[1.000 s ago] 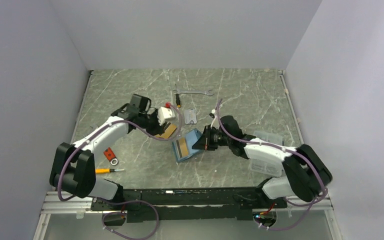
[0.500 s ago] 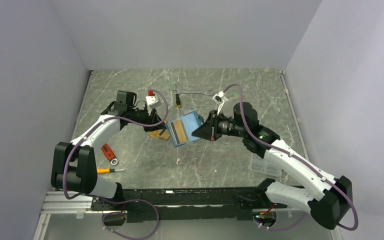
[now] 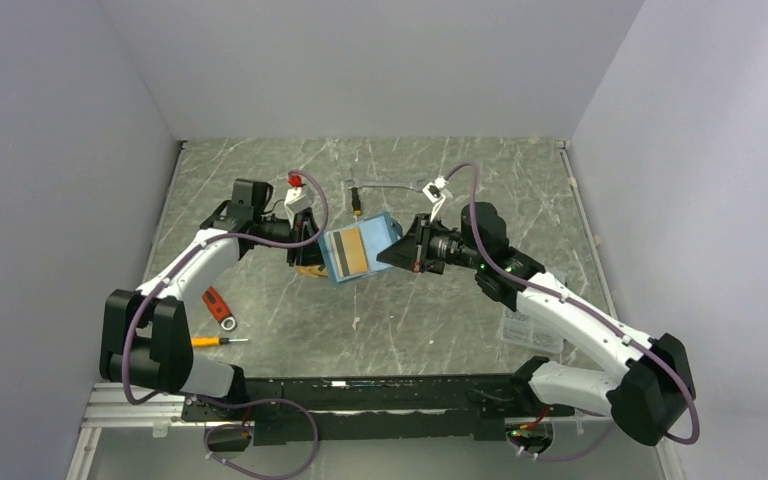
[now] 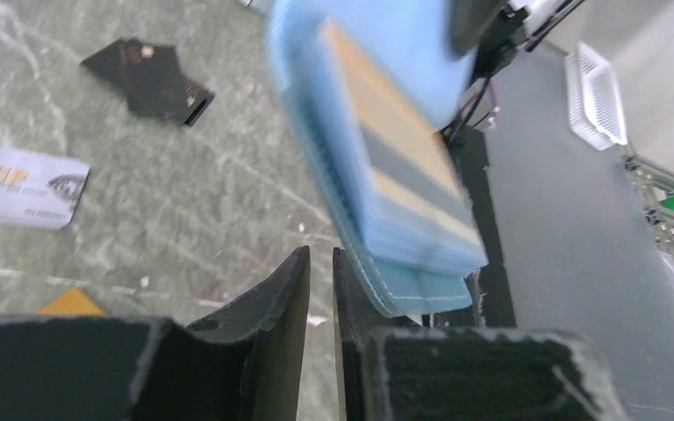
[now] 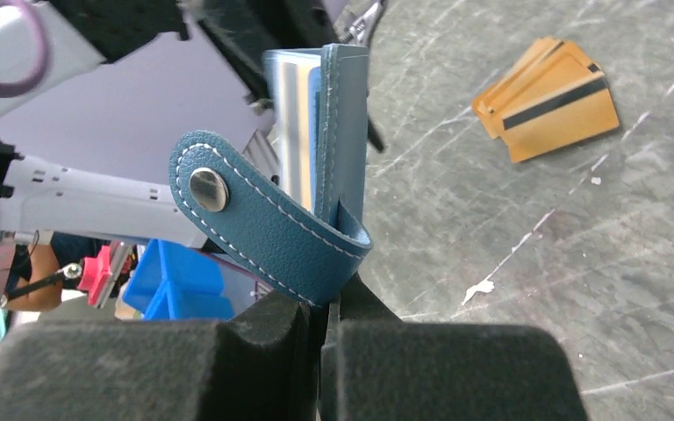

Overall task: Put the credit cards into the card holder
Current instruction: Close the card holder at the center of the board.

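Note:
My right gripper (image 5: pixel 325 303) is shut on the lower edge of the teal-blue card holder (image 5: pixel 342 105), by its snap tab (image 5: pixel 228 202), and holds it up off the table. In the top view the card holder (image 3: pixel 360 250) hangs between the arms, its open face turned left with an orange-gold, striped credit card (image 3: pixel 353 252) in a pocket. My left gripper (image 4: pixel 320 263) sits just below the holder (image 4: pixel 404 132), jaws a narrow slit apart with nothing between them. More orange-gold credit cards (image 5: pixel 548 96) lie on the table, and dark cards (image 4: pixel 154 74) lie further off.
A grey VIP card (image 4: pixel 22 195) lies flat on the marble. A wrench (image 3: pixel 390 186) is at the back, a red USB stick (image 3: pixel 220 308) and an orange-handled screwdriver (image 3: pixel 210 341) at the left front. A clear packet (image 3: pixel 530 325) is under the right arm.
My right arm has lifted the card holder higher. My left gripper has left the cards on the table, and its jaws have narrowed.

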You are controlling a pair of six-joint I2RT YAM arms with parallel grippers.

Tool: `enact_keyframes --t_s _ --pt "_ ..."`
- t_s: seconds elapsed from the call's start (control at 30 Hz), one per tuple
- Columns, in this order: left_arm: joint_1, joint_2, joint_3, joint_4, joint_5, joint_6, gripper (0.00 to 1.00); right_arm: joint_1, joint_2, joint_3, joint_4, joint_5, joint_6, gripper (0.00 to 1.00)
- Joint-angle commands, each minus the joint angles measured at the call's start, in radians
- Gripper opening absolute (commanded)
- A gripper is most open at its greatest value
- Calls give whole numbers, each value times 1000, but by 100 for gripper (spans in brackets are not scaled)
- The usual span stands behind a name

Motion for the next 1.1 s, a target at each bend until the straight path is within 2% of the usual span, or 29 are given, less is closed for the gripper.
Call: enact_keyframes --t_s 0.0,0.33,0.43,0.5,0.57,0.6,0.63,0.67,0.7,0.73,0.8,0.93,1.07 --pt "-22 -21 123 -291 153 245 21 0 21 -6 112 60 33 0" --pt "-30 115 323 -969 253 897 22 28 107 -15 145 19 60 0" --pt "-30 144 339 -1088 267 1035 22 49 143 -5 140 -4 66 0" --pt "-30 132 316 -1087 271 1058 22 59 168 -24 173 -26 86 0" --pt "-34 98 277 -984 252 970 21 64 191 -54 218 -58 112 0" --pt "-38 69 245 -866 229 847 21 67 202 -65 241 -74 122 0" --pt "-49 32 194 -701 190 671 21 71 210 -72 249 -83 126 0" --pt "-74 -49 93 -467 111 446 20 73 218 -78 256 -94 126 0" --pt "-110 -94 32 -279 -24 241 20 74 224 -87 266 -104 128 0" --pt "-135 -84 33 -294 -68 253 20 76 228 -97 273 -111 129 0" --pt "-146 -90 -23 -170 -160 122 21 75 235 -118 282 -121 129 0" --pt "-166 -84 -48 -102 -295 91 21 73 277 -160 315 -168 133 0" --pt "-243 -64 -71 -73 -435 131 21 67 410 -175 381 -252 134 0"
